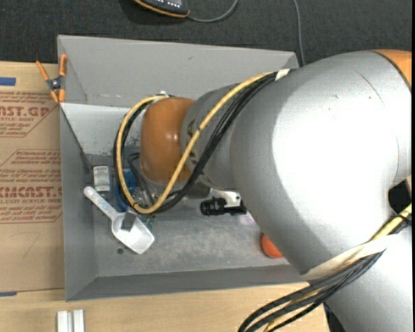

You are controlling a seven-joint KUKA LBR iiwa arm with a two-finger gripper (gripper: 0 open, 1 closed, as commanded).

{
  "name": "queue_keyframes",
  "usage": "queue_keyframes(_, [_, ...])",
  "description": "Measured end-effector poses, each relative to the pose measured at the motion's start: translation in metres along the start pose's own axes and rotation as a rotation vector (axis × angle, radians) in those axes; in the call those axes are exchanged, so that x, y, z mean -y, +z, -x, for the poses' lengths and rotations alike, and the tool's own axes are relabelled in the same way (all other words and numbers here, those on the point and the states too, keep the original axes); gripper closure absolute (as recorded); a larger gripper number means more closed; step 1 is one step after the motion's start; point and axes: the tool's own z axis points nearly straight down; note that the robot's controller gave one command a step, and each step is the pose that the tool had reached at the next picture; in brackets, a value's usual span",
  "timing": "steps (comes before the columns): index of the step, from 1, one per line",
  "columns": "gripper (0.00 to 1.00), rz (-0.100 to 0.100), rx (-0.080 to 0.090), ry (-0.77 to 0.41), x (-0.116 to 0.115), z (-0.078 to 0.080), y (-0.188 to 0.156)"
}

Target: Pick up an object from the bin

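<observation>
Lying in the lower-left corner of the grey bin (79,254), white plastic scoop (128,232), long axis upper left to lower right, bowl end just beside the gripper (137,207) under the orange wrist cover (162,140); whether the gripper is apart or together cannot be told.

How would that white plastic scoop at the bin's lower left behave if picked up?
The white scoop looks like thin moulded plastic, so probably light and stiff. With its long handle and wide bowl, it may tilt if gripped at one end. Lying flat, it seems unlikely to roll.
</observation>
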Motion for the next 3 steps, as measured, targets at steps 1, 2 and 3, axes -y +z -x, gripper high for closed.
queue_keyframes(1, [1.0, -0.001, -0.002, 0.001, 0.0, 0.0, -0.003])
queue_keyframes(2, [1.0, -0.002, -0.003, 0.0, 0.001, -0.001, -0.02])
queue_keyframes(3, [1.0, -0.004, -0.005, 0.0, 0.001, -0.002, -0.035])
